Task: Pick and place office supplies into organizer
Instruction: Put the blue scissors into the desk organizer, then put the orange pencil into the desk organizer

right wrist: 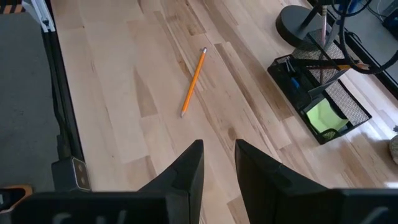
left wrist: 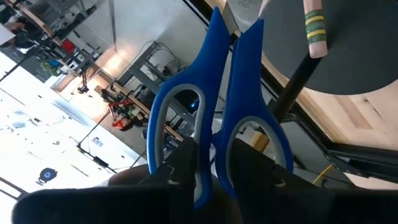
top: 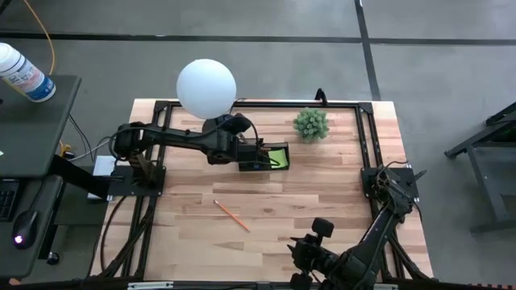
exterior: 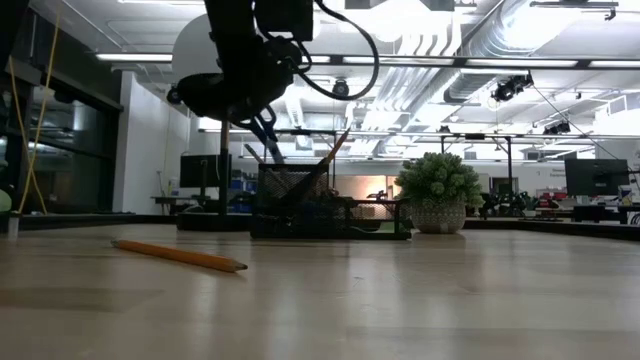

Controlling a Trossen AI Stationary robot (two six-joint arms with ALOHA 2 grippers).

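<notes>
Scissors are going into the organizer, the left gripper above it with jaws pinching the blue handles, so next comes release and lifting clear; the right gripper, jaws slightly spread, waits well away, nearer the loose pencil

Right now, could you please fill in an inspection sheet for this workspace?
Surface: wooden table, mostly bare.
Job's things: blue-handled scissors at the left gripper; one orange pencil loose on the table; organizer holds a lime-green sticky-note pad and a pencil.
Clutter: globe lamp; small potted plant.
Grippers: left over the organizer, fingers around the scissor handles; right gripper waiting at the near edge.
Cables: black cable on the left arm.
Surroundings: white-capped bottle on a side desk.
</notes>
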